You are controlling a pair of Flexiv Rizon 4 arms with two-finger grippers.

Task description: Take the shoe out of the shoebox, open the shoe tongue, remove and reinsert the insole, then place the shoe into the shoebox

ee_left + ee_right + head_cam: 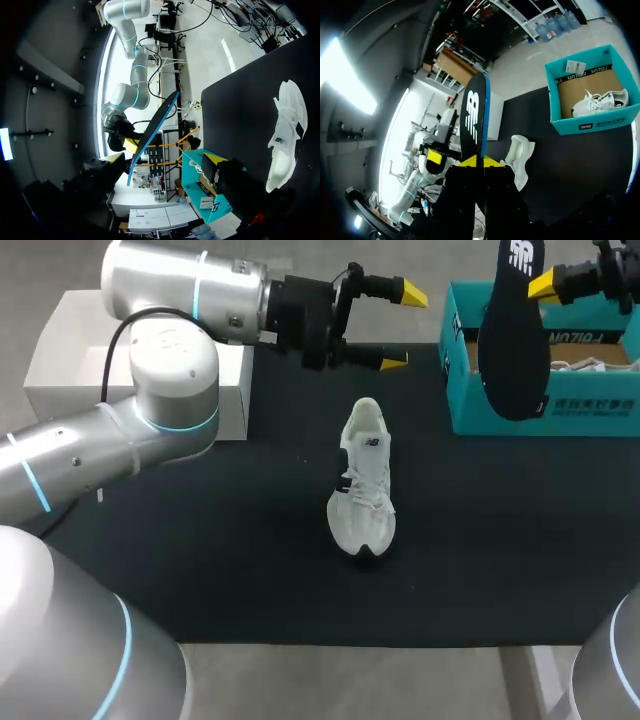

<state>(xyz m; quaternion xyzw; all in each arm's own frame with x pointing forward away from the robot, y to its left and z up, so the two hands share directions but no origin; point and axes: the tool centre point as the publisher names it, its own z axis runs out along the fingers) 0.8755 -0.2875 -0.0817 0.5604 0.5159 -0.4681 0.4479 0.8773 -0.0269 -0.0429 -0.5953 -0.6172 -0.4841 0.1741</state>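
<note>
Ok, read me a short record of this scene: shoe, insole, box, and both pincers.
shoe: white, upright on the black mat
insole: dark, in the air, one end in the right pincer
shoebox: teal, open, second shoe inside
left pincer: open, empty, over the mat beyond the shoe
right pincer: shut on the insole

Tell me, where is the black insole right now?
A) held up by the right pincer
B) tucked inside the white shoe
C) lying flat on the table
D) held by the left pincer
A: the right pincer is shut on the black insole, holding it up in the air near the teal shoebox, away from the white shoe.
</note>
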